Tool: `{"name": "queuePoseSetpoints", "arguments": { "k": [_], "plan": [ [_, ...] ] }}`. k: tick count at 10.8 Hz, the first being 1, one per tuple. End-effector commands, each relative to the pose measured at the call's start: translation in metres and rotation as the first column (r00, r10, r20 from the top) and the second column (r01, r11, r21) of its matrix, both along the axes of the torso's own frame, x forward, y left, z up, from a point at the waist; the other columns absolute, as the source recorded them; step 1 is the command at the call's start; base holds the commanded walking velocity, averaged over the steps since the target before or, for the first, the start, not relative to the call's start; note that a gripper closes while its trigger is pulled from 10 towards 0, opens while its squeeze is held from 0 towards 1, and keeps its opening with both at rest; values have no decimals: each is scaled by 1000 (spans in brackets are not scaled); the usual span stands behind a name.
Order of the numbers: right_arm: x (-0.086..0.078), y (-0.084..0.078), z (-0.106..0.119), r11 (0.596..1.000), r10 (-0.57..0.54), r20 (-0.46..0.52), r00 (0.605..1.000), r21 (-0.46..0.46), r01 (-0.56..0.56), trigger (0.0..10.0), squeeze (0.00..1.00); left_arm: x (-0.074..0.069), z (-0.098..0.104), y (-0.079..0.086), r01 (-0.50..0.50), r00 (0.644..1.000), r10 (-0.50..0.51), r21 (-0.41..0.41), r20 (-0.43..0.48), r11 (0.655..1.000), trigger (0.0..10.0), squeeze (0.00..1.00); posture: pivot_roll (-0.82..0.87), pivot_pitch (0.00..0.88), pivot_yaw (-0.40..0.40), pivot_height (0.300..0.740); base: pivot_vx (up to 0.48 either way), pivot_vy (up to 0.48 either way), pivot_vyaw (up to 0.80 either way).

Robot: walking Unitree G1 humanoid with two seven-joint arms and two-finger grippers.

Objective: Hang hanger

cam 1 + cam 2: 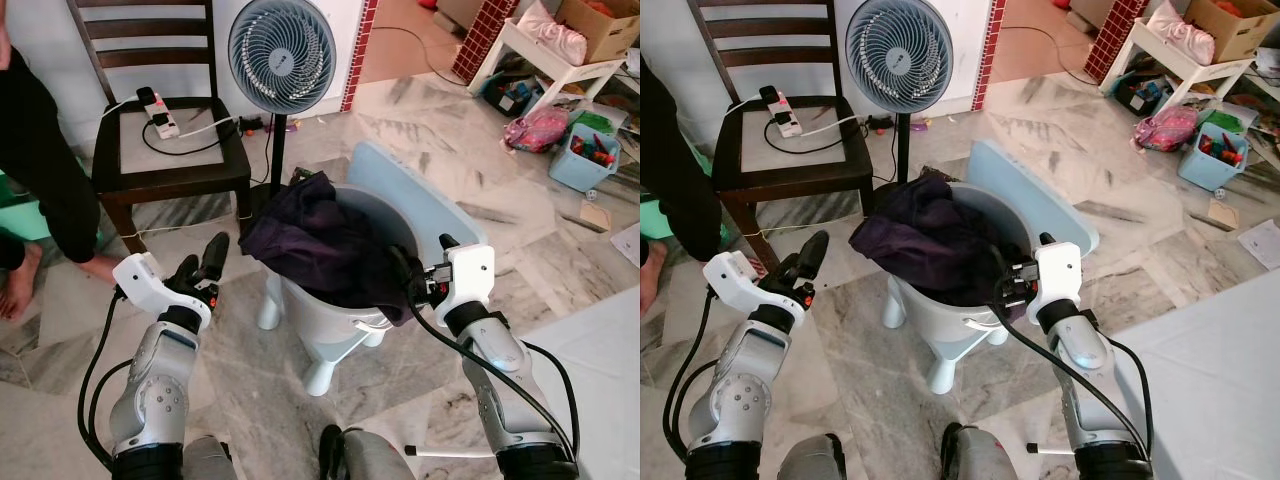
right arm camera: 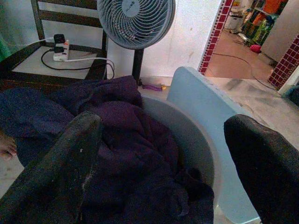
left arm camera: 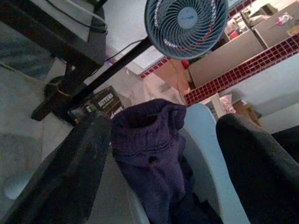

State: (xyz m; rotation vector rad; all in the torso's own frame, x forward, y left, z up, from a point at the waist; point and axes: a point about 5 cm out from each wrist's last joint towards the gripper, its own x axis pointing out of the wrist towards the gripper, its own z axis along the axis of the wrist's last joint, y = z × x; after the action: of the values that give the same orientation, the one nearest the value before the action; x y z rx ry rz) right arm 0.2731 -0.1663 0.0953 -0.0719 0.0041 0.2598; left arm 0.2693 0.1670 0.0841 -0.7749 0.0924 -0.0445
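The left gripper (image 1: 205, 262) is hovering spread left of the tub (image 1: 330, 310) — dark clothes (image 1: 320, 240) are heaped inside — the right gripper (image 1: 412, 275) is gaping at its right rim. No hanger visible; hanging looks unstarted.

- One pale laundry tub (image 1: 340, 315), standing on short legs.
- One dark purple garment (image 1: 320, 240), heaped in the tub and draped over its rim.
- One pedestal fan (image 1: 282, 53).
- One dark wooden chair (image 1: 165, 150).
- One white power strip (image 1: 160, 112), lying on the chair seat.
- Two grippers: left gripper (image 1: 205, 265), right gripper (image 1: 415, 275).
- One person's bare foot (image 1: 20, 280) beside the chair.
- One blue storage bin (image 1: 592, 155).
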Motion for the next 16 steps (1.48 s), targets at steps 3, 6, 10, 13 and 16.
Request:
{"name": "queuePoseSetpoints", "arguments": {
  "k": [3,6,10,13,16],
  "plan": [
    [-2,-10,1,999,-30,-12,999,-10,30,10000,0,-1,-12,-3,35,996,-33,19,-78,999,10000,1000,-73,128,-135,740,0,0,-267],
    [-1,-10,0,1000,-30,-18,999,-10,30,10000,0,1,-14,-1,22,995,-18,40,-95,999,10000,0,-71,125,-138,740,0,0,-800],
    [-2,-11,2,999,-31,-10,999,-13,30,10000,0,0,-12,-2,12,998,-12,5,-64,1000,10000,1000,-76,127,-138,740,0,0,0],
    [-2,-11,2,999,-29,-9,1000,-17,29,10000,0,1,-15,3,-30,995,31,15,-91,999,10000,0,-79,127,-141,740,0,0,0],
    [-2,-12,2,999,-26,-9,1000,-19,26,10000,0,2,-12,1,-21,998,22,20,-62,1000,10000,0,-81,128,-143,740,0,0,0]
  ]
}}
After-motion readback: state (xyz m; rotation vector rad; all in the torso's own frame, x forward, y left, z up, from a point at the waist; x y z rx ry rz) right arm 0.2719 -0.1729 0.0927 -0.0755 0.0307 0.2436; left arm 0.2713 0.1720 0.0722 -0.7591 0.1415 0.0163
